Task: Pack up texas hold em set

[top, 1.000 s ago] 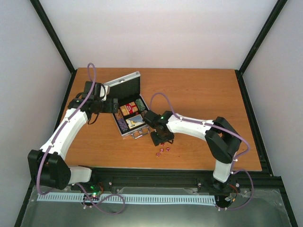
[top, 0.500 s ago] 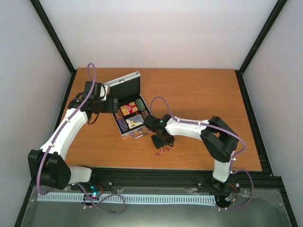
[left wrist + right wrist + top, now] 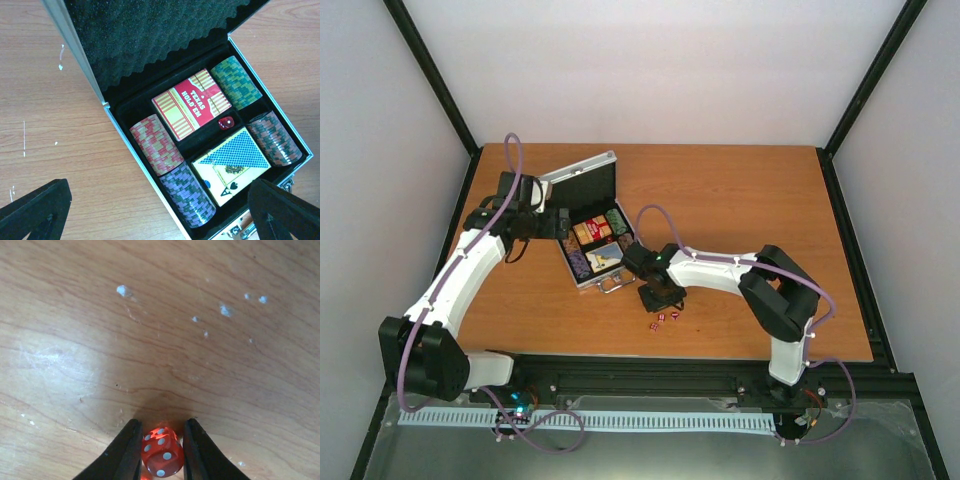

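Red loose dice (image 3: 661, 318), three in a small cluster, lie on the wooden desk (image 3: 750, 200) closest to its front edge. Just beyond them the right gripper (image 3: 658, 298) points down at the wood. Its wrist camera shows the two black fingers (image 3: 127, 452) pressed against opposite sides of a pinched die (image 3: 161, 456), red with white pips, held low over the grain; whether it touches the surface cannot be told. Just beside that gripper, a little farther back, the silver briefcase (image 3: 121, 136) lies open on the desk with its handle end (image 3: 611, 285) toward the front. Inside the black lining, the handle-end row holds a purple chip stack (image 3: 189, 192), the blue-yellow deck (image 3: 231, 162) and a dark red chip stack (image 3: 274, 137). Behind those, toward the hinge, sit a red chip stack (image 3: 156, 145), the red deck (image 3: 191, 103) and a green chip stack (image 3: 236, 82). A packed die (image 3: 225, 122) rests in the narrow gap between the two decks. Farther still, the lid (image 3: 150, 35) stands raised, its dark egg-crate foam facing the contents. The left gripper (image 3: 560, 222) hovers at the case's left side near the hinge, its fingers (image 3: 37, 210) spread wide apart and gripping nothing.
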Motion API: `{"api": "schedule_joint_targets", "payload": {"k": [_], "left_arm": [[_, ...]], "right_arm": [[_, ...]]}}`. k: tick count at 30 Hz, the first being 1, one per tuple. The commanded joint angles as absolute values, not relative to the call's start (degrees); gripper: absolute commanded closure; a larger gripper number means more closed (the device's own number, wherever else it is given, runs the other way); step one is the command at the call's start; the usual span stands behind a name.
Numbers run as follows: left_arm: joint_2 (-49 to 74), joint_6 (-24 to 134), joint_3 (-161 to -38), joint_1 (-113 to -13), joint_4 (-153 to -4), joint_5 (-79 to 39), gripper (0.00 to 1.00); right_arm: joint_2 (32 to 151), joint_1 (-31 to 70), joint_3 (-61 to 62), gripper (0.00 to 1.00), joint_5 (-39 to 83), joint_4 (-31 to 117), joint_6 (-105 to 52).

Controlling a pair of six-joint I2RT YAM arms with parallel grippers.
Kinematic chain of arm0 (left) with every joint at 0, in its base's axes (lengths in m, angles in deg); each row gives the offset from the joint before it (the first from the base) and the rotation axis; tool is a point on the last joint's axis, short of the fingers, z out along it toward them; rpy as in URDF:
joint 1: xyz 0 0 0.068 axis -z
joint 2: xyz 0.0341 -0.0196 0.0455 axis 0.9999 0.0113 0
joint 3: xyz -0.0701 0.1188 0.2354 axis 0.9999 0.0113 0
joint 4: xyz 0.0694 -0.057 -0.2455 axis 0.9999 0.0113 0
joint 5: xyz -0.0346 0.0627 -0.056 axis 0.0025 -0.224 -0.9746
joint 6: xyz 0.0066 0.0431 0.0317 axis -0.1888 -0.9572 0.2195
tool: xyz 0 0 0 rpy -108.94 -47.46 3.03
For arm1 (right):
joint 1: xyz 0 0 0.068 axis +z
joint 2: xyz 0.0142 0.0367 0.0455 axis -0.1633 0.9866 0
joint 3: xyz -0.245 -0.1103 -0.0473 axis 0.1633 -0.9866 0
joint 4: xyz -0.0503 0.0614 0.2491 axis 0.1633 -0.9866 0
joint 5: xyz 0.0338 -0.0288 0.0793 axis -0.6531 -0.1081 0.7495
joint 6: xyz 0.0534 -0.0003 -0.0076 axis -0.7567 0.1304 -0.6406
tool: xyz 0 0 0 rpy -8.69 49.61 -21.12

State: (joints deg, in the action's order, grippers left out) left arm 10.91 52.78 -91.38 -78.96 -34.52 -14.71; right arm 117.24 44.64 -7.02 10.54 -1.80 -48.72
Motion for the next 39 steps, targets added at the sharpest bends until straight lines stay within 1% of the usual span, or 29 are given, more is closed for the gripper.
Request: {"api": "schedule_joint_targets", "payload": {"k": [1, 3, 5, 8, 12, 16, 20, 27, 32, 39], "left_arm": [[9.50, 51.93, -92.24, -79.33, -34.35, -14.74, 0.00], [9.23, 51.93, -92.15, -79.33, -34.34, -14.75, 0.00], [8.98, 51.85, -92.06, -79.33, -34.33, -14.76, 0.00], [8.92, 51.85, -92.10, -79.34, -34.30, -14.81, 0.00], [8.70, 52.02, -92.30, -79.33, -34.30, -14.93, 0.00], [8.44, 52.02, -92.41, -79.33, -34.03, -14.70, 0.00], [8.48, 52.36, -92.41, -79.33, -33.85, -14.75, 0.00], [8.18, 52.81, -91.92, -79.34, -34.00, -14.68, 0.00], [7.96, 52.88, -91.38, -79.33, -33.97, -14.34, 0.00], [8.16, 53.01, -91.09, -79.36, -34.17, -14.03, 0.00]], "right_arm": [[118.95, 44.83, -7.04, 0.81, 8.75, -3.17, -49.30], [118.54, 44.76, -6.48, 0.87, 8.35, -4.02, -49.49], [117.97, 44.77, -5.44, 0.89, 7.94, -5.22, -49.58], [117.41, 44.83, -1.60, 0.89, 7.61, -7.69, -49.07], [117.53, 44.75, 6.96, 0.89, 6.82, -10.83, -47.47], [120.79, 44.12, 16.29, 0.88, 6.60, -11.69, -45.26], [127.37, 42.81, 24.03, 0.88, 7.67, -10.36, -43.17], [135.87, 41.34, 30.42, 0.88, 9.50, -0.50, -41.68], [138.59, 40.98, 33.52, 0.88, 10.20, 4.00, -41.97], [142.45, 40.87, 37.96, 0.88, 11.16, 4.78, -42.25]]}}
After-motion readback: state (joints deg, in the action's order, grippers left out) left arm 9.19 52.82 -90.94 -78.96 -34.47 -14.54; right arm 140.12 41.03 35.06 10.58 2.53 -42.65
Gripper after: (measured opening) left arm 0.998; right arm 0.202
